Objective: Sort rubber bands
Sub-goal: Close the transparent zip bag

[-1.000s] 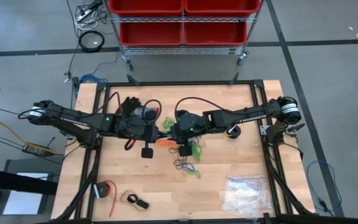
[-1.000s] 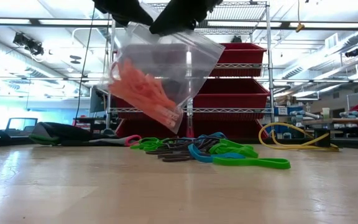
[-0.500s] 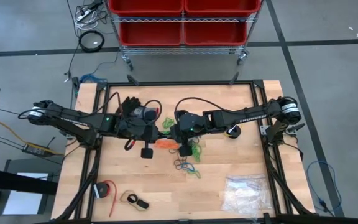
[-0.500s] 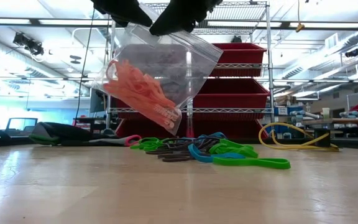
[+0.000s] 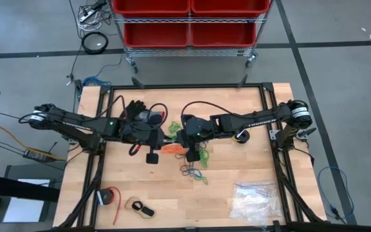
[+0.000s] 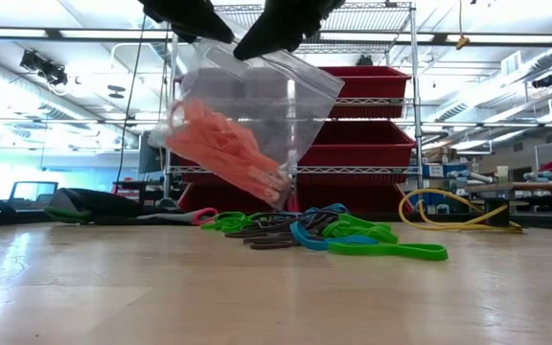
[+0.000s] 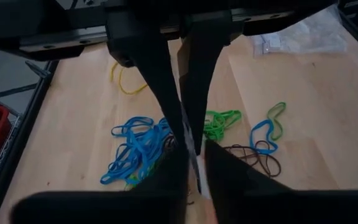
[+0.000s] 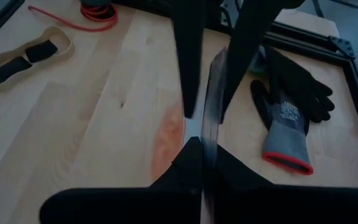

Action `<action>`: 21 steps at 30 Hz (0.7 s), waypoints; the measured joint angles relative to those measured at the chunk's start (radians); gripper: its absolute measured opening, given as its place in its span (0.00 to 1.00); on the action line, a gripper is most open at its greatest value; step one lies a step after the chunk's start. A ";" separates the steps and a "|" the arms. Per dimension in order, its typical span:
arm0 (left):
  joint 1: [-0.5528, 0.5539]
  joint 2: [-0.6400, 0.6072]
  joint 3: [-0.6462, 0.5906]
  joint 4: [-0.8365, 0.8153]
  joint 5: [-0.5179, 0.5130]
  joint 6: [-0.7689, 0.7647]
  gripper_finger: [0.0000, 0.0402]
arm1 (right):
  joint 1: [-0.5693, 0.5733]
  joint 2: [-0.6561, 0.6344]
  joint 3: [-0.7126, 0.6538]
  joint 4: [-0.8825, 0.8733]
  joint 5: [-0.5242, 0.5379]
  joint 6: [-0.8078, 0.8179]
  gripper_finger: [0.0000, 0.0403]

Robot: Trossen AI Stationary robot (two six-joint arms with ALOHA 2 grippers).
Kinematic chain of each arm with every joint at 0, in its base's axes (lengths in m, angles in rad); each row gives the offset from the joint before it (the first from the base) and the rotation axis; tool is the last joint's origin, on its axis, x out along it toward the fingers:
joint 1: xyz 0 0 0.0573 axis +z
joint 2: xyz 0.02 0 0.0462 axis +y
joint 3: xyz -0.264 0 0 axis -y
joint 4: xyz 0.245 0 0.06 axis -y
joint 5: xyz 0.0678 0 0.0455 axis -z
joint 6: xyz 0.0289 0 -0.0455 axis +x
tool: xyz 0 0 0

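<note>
Now the right end effector point(image 6: 281, 24) has clamped the bag point(image 6: 257, 120); the left's point(image 6: 190, 14) grip seems looser.

Right hand pinched shut, left slightly open, both mid-table.

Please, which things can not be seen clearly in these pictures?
- Low view: both grippers are cut off by the top edge, so how they hold the clear bag is not seen.
- High view: the bag and its orange bands are mostly hidden under the two arms.
- Low view: the loose bands overlap in a pile; their number cannot be counted.
- High view: the pile of empty clear bags is too indistinct to count.
</note>
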 joint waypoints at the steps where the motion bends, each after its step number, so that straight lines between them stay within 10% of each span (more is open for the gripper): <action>1: 0.000 -0.002 0.000 -0.001 0.000 -0.008 0.20 | 0.000 0.000 0.000 -0.003 0.000 0.000 0.00; 10: 0.000 -0.014 -0.001 -0.065 0.039 -0.041 0.35 | 0.000 0.000 0.000 -0.018 0.008 0.000 0.00; 21: 0.000 -0.009 -0.001 -0.036 0.037 -0.039 0.15 | 0.001 0.000 0.000 -0.013 0.008 0.002 0.00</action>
